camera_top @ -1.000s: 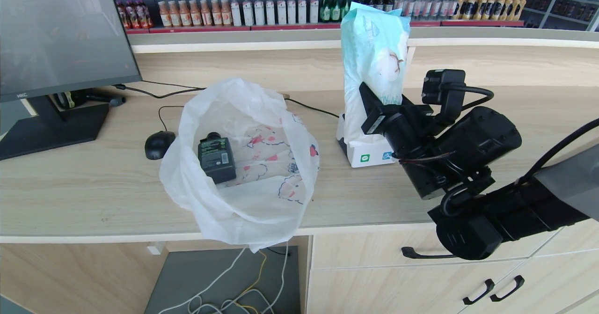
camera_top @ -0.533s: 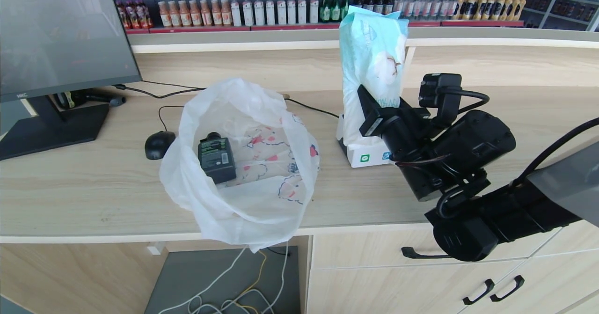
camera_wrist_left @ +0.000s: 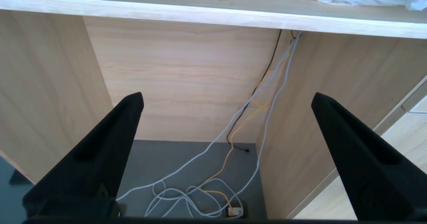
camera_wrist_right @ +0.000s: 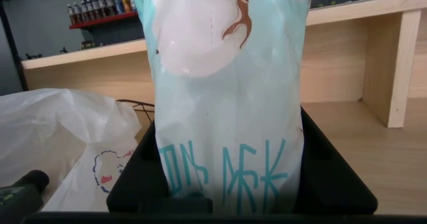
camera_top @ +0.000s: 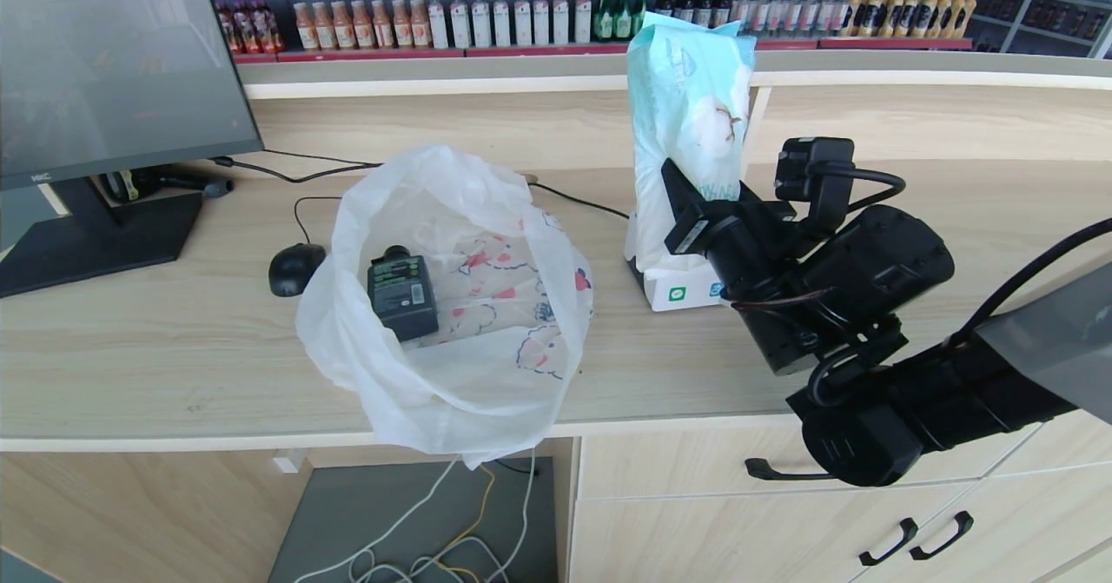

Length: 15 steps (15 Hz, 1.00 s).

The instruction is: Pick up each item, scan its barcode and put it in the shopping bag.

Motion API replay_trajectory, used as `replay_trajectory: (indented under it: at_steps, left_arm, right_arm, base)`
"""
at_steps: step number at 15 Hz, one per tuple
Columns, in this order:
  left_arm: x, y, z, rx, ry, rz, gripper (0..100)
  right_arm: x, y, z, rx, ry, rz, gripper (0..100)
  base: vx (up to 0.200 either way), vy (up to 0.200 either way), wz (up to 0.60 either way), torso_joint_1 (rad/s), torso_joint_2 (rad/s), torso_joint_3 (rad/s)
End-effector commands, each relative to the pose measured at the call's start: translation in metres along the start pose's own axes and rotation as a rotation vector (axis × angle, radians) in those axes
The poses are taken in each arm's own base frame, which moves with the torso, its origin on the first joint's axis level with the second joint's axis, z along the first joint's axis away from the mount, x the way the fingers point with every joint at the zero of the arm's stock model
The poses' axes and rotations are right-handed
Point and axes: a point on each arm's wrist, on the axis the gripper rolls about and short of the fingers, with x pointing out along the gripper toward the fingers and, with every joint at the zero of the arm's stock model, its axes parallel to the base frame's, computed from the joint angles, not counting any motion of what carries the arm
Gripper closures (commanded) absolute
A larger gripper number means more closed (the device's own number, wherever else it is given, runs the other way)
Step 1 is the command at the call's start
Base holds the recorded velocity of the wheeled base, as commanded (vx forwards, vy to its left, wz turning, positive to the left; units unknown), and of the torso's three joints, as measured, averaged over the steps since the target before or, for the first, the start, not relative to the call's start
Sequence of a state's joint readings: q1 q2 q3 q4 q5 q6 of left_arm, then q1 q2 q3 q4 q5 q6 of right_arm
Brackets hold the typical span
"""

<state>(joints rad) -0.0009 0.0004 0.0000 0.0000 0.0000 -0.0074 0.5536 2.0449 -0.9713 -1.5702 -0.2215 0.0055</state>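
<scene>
Right gripper (camera_wrist_right: 230, 184) pinches the lower half of an upright pale-blue soft pack (camera_top: 691, 105) over a white box (camera_top: 682, 292) on the wooden counter (camera_top: 174, 348), beside the white shopping bag (camera_top: 486, 374) holding a dark bottle (camera_top: 401, 292). Left gripper (camera_wrist_left: 227, 101) hangs spread below the countertop; drink shelves (camera_top: 521, 49) behind.

wooden counter (camera_top: 156, 357) carries monitor stand (camera_top: 95, 235), mouse (camera_top: 294, 268), shopping bag (camera_top: 486, 374) and a white box (camera_top: 682, 289)

Dark monitor (camera_top: 113, 53), mouse (camera_top: 294, 268), shelved bottles (camera_top: 521, 20) behind wooden counter (camera_top: 174, 348).
</scene>
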Motion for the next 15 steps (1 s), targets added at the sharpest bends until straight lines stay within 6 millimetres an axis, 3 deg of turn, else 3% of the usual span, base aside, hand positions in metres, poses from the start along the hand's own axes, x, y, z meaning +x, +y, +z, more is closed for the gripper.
replay_trajectory:
  at_steps: [1,10,15]
  left_arm:
    - [0.000,0.000,0.000,0.000,0.000,-0.001,0]
    - [0.000,0.000,0.000,0.000,0.000,0.001,0]
    - [0.000,0.000,0.000,0.000,0.000,0.001,0]
  right_arm:
    - [0.000,0.001,-0.003,0.000,0.007,0.002,100]
    - [-0.002,0.009,0.001,0.022,0.001,-0.002,100]
    - [-0.014,0.018,0.028,0.047,-0.031,0.026,100]
  base:
    - [0.000,0.000,0.00,0.000,0.00,0.000]
    - [0.000,0.000,0.00,0.000,0.00,0.000]
    - [0.000,0.000,0.00,0.000,0.00,0.000]
